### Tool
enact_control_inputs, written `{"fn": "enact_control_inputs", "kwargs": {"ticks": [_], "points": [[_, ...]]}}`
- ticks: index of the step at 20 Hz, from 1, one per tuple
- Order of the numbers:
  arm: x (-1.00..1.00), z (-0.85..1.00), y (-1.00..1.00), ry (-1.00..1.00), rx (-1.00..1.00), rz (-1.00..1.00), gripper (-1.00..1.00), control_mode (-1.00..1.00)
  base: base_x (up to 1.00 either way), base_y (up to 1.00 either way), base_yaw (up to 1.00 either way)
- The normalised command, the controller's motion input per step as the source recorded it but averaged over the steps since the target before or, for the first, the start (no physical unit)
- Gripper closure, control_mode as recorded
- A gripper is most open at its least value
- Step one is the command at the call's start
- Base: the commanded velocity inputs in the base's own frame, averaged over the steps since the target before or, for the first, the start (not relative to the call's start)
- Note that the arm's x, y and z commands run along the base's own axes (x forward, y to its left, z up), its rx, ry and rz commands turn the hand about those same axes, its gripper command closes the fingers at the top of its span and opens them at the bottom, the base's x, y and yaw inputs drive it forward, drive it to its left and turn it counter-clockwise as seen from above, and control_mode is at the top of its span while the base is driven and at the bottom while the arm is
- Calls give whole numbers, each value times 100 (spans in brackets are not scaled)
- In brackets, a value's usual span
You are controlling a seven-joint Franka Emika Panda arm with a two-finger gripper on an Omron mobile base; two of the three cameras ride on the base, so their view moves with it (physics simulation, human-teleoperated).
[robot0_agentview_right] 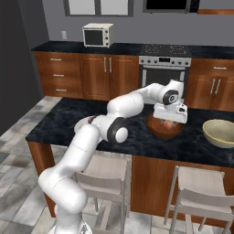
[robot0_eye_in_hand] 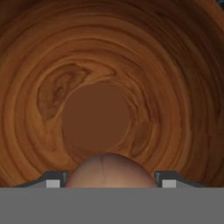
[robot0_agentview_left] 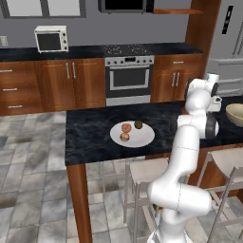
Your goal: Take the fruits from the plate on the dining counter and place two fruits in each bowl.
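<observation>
My gripper [robot0_agentview_right: 168, 122] hangs inside the reddish-brown wooden bowl [robot0_agentview_right: 161, 131], shut on a pinkish round fruit [robot0_eye_in_hand: 107, 173]. In the hand view that fruit sits between the two fingertips [robot0_eye_in_hand: 53, 180], above the bowl's flat bottom [robot0_eye_in_hand: 96, 120]. Further left on the dining counter [robot0_agentview_left: 90, 133], the white plate [robot0_agentview_left: 144, 137] carries three fruits: a reddish-pink one [robot0_agentview_left: 126, 127], a dark brown one [robot0_agentview_left: 138, 125] and an orange-tan one [robot0_agentview_left: 125, 137]. The pale cream bowl [robot0_agentview_right: 221, 132] stands to the right of the wooden bowl, with nothing seen in it.
Stools [robot0_agentview_right: 201, 192] are tucked under the counter's near side. Behind the counter runs a tiled floor, then wall cabinets with an oven [robot0_agentview_left: 129, 78] and a microwave [robot0_agentview_left: 51, 39]. A refrigerator [robot0_agentview_left: 230, 42] stands at the far right.
</observation>
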Motion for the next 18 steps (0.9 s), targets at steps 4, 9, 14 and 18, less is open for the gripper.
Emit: {"fn": "enact_control_inputs", "kwargs": {"ticks": [4, 9, 14, 18], "points": [[0, 0, 0, 0, 0, 0, 100, -100, 0, 0, 0], [0, 0, 0, 0, 0, 0, -100, -100, 0, 0, 0], [0, 0, 0, 0, 0, 0, -100, -100, 0, 0, 0], [0, 0, 0, 0, 0, 0, -100, -100, 0, 0, 0]]}}
